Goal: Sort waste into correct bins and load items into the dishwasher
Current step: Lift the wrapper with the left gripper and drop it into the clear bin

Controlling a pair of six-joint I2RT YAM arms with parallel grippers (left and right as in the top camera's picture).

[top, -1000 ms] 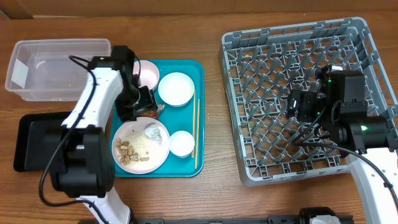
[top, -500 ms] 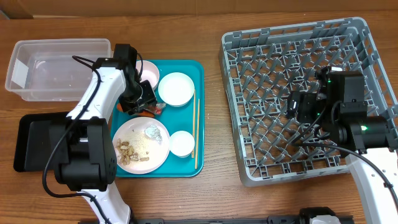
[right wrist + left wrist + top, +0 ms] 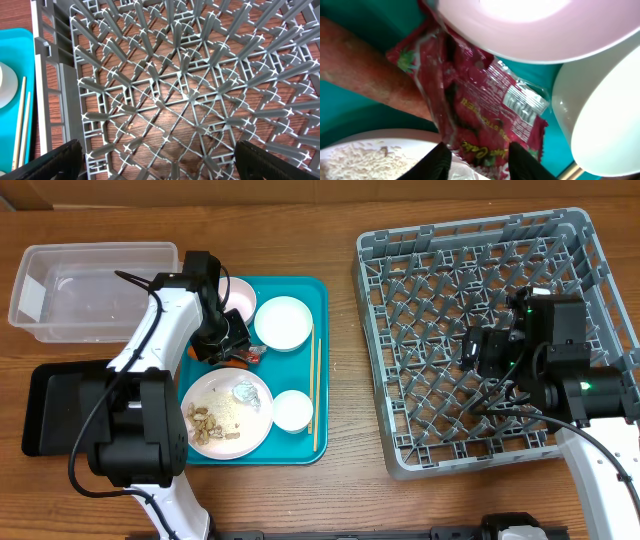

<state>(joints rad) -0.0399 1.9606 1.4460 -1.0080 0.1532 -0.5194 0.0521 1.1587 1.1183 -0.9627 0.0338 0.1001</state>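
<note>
The red snack wrapper (image 3: 480,100) lies on the teal tray (image 3: 316,292), with the orange carrot (image 3: 365,67) to its left. My left gripper (image 3: 480,160) is closing, low over the wrapper, its fingertips either side of the wrapper's lower edge; in the overhead view it (image 3: 226,342) hides most of the wrapper. The pinkish plate (image 3: 256,430) holds rice and nut scraps and the foil ball (image 3: 247,392). My right gripper (image 3: 165,165) is open and empty above the grey dish rack (image 3: 480,260).
Two white bowls (image 3: 282,322) (image 3: 293,410), a small pinkish bowl (image 3: 240,295) and chopsticks (image 3: 312,390) are on the teal tray. The clear tub (image 3: 100,248) stands at the back left. The black tray (image 3: 45,405) lies at the front left.
Over the last second my left gripper moved towards the back of the tray, onto the wrapper, then stayed there, closing. The right arm has not moved.
</note>
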